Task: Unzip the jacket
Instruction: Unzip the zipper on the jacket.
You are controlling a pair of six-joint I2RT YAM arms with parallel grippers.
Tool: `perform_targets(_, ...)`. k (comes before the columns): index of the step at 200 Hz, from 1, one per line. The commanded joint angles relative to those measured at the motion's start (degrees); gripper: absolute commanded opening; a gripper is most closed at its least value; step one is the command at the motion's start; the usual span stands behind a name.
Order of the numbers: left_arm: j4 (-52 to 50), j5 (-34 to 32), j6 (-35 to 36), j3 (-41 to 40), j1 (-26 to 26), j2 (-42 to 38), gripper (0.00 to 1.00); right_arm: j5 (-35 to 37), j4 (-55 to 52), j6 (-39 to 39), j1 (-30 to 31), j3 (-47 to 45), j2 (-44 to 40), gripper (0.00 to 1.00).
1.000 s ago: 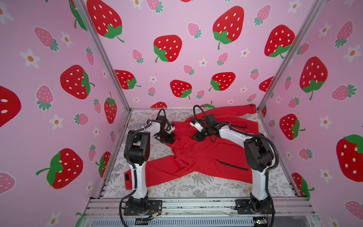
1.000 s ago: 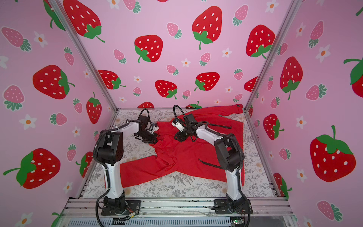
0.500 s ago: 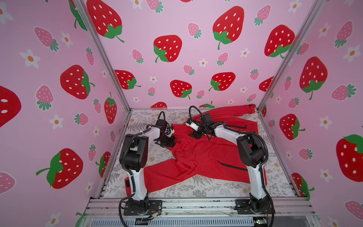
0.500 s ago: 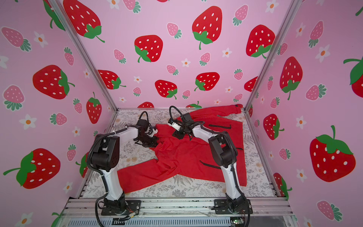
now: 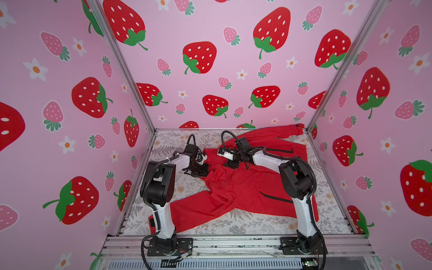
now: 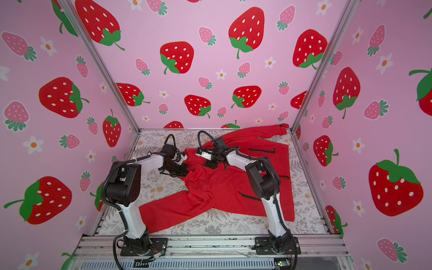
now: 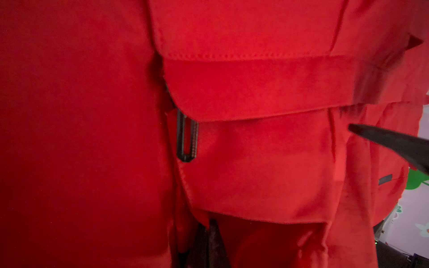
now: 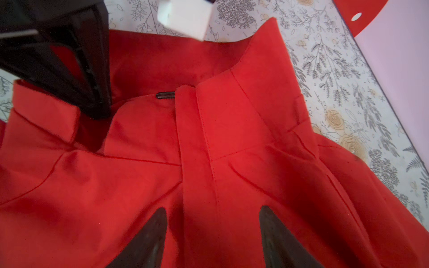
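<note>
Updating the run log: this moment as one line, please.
jacket: front zipped | left claw: shut on jacket collar | right claw: open, straddling front placket

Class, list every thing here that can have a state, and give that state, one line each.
jacket: lying rumpled, sleeves spread out.
front zipper pull: up at the collar, so the zipper is closed.
left gripper: shut on the jacket's collar edge.
right gripper: open, straddling the jacket's front seam below the collar.
</note>
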Motion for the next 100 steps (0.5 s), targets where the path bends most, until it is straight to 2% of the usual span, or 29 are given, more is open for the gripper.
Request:
perform_targets(1, -0.15, 0.69, -0.01, -1.26, 0.04, -2.61, 0.0, -0.75, -1.35, -2.1, 1.27, 1.09, 1.91, 0.62)
perform_targets(54, -0.35, 0.25, 0.2, -2.2, 0.04, -2.77, 0.0, 5.06, -0.01, -0.4, 2.51, 2.84, 4.19, 0.53)
perform_targets(100, -0.79, -1.71, -0.34, -2.55, -0.04, -1.93, 0.0, 6.62, 0.06, 1.1, 2.42, 5.1, 5.35, 0.3)
